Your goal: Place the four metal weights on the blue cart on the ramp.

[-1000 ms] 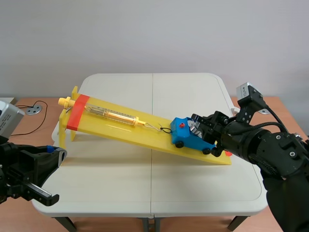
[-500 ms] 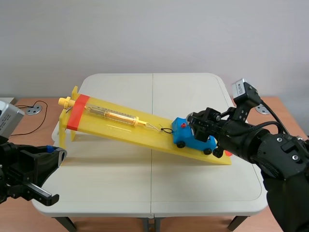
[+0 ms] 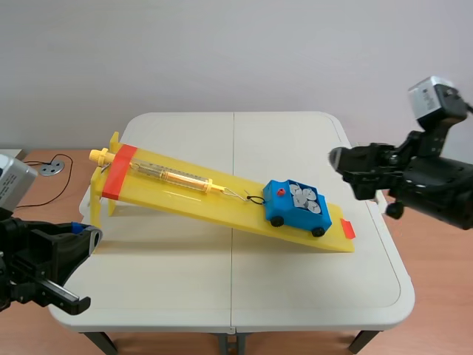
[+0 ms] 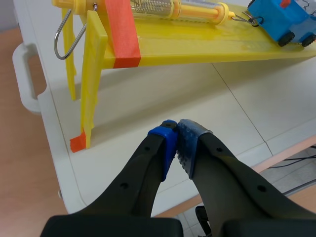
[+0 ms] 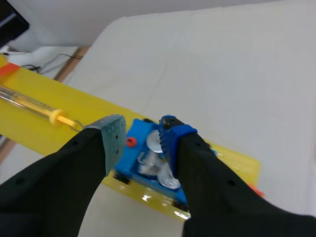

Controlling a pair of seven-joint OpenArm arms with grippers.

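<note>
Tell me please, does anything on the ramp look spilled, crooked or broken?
Nothing stands out. The metal weights lie inside the blue cart, none spilled onto the yellow ramp. The cart sits with its wheels on the ramp, hooked to the spring scale.

I see the ramp (image 3: 185, 198) lying across the table (image 3: 222, 281), with its high end at my left and its low end at my right. The cart (image 3: 284, 213) stands on the ramp near the low end, and the four weights (image 3: 303, 197) lie in it, close together. A spring scale (image 3: 174, 176) lies on the ramp above the cart, hooked to it. My right gripper (image 5: 140, 132) hangs to the right of the cart and higher, not touching it. My left gripper (image 4: 177, 132) is low at the table's near left edge, well apart from the cart.
</note>
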